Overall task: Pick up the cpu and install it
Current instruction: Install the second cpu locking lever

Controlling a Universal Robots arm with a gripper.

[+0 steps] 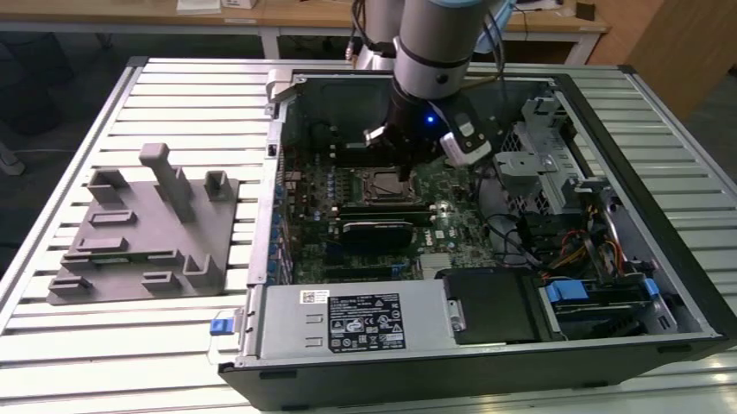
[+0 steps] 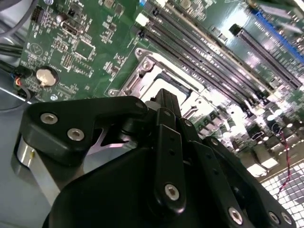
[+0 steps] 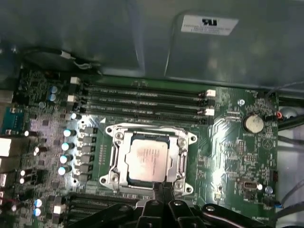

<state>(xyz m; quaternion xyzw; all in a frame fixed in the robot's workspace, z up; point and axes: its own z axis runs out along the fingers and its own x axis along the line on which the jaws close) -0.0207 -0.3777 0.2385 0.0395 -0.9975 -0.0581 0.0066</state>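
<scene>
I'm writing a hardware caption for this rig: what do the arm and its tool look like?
The arm is a thick silver-grey tube with a black band and a dark wrist section showing a small blue light; a white-and-dark module is clipped beside it and a dark cable runs along it. In the second wrist view the tool is matt black, built of rounded linkage bars joined by silver screws.

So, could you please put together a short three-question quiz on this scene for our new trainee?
1. True or false: the cpu lies inside the socket frame on the motherboard.
2. Beside which side of the computer case does the grey tray stand in the exterior view? A) left B) right
3. What is the gripper nearest to?

Key: 1 true; 2 A; 3 the socket frame with the cpu.
</scene>
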